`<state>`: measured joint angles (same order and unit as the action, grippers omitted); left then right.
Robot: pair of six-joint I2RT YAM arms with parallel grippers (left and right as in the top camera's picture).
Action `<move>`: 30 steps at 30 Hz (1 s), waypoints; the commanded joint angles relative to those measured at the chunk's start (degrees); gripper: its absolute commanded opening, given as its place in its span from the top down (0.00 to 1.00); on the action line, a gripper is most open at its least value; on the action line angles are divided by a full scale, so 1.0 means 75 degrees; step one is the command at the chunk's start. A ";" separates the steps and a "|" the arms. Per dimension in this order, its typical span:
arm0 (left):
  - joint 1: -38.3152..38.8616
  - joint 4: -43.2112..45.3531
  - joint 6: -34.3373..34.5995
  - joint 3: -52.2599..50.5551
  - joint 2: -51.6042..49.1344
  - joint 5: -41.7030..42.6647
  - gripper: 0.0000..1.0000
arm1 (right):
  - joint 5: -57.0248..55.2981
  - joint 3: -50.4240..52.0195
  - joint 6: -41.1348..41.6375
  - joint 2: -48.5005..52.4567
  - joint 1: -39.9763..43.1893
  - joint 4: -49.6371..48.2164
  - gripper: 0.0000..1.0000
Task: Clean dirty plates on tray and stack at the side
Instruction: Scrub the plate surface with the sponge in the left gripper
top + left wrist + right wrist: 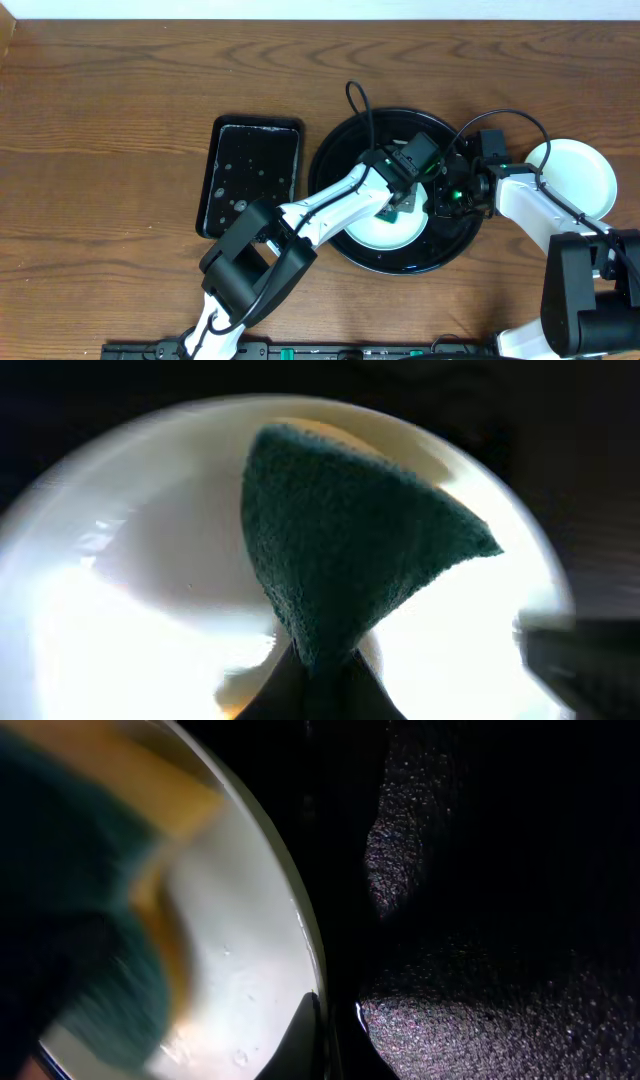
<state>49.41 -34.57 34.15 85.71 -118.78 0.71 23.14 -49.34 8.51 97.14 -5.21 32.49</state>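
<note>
- Scrubbing is the step in hand: the left end effector (405,195) is clamped on a green-and-yellow sponge (350,550), which presses onto a pale round plastic plate (375,235) inside the large round glossy black tray (335,150).
- The right end effector (452,190) is closed, apparently pinching that plate's rim.
- Keep the sponge flat and sweep the centre in small circles with light pressure, so the plate cannot slide.

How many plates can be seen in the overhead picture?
2. One plate lies on the round black tray; the other plate rests on the table, right of the tray. More may be hidden, for example stacked beneath.
</note>
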 commanded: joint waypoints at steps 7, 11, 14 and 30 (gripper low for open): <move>-0.0099 -0.0807 0.0198 -0.0201 -0.0335 -0.1256 0.93 | -0.0708 0.0055 -0.0087 0.0131 0.0085 0.0087 0.99; -0.0248 -0.1384 0.0184 -0.0201 -0.0335 -0.3576 0.93 | -0.0708 0.0055 -0.0087 0.0131 0.0085 0.0073 0.99; -0.0373 -0.1241 -0.0294 -0.0201 -0.0335 -0.4371 0.93 | -0.0708 0.0055 -0.0090 0.0131 0.0085 0.0070 0.99; -0.0493 -0.0565 -0.0656 0.0125 0.0740 -0.4430 0.93 | -0.0705 0.0055 -0.0090 0.0131 0.0085 0.0070 0.99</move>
<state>47.99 -39.22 29.56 85.06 -118.96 -25.93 23.42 -49.34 8.51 97.14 -5.26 32.47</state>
